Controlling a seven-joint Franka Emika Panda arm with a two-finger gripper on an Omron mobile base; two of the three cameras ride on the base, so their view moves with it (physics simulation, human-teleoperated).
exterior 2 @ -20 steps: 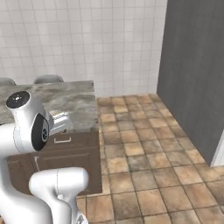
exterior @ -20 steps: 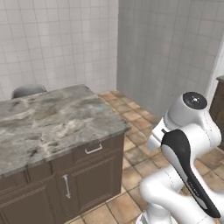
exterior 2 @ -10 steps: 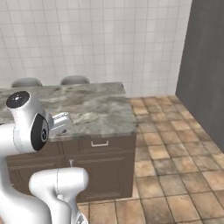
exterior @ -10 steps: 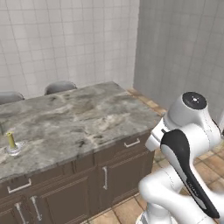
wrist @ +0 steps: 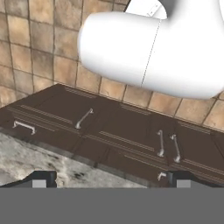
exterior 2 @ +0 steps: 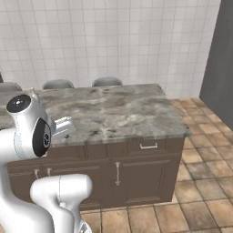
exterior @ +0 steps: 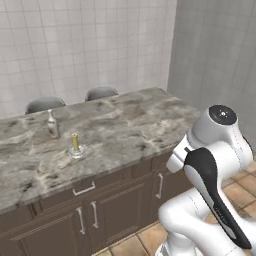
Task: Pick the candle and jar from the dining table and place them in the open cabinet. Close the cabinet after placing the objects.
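dining table spans the left base view: grey-brown veined marble top over dark brown drawer and door fronts with silver handles. candle upright on the marble, toward the left part of the top, yellow stick on a small clear round holder, not far from the front edge. clear glass bottle standing behind and left of the candle, near but not touching. two grey chair backs poking up behind the far edge of the table, white tiled wall behind them, grey wall to the right. brown tiled floor right of the table in the right base view; same marble top there, three chair backs along its far side. jar and cabinet: cannot place either from these views.

gripper seen in the hand view, aimed down along the table's front: marble edge at the bottom left, drawer fronts with bar handles across the middle, floor tiles beyond. two dark fingertips far apart at the bottom corners, jaws spread wide, nothing between them, nothing touched. arm folded low and close to the base, well short of the candle.
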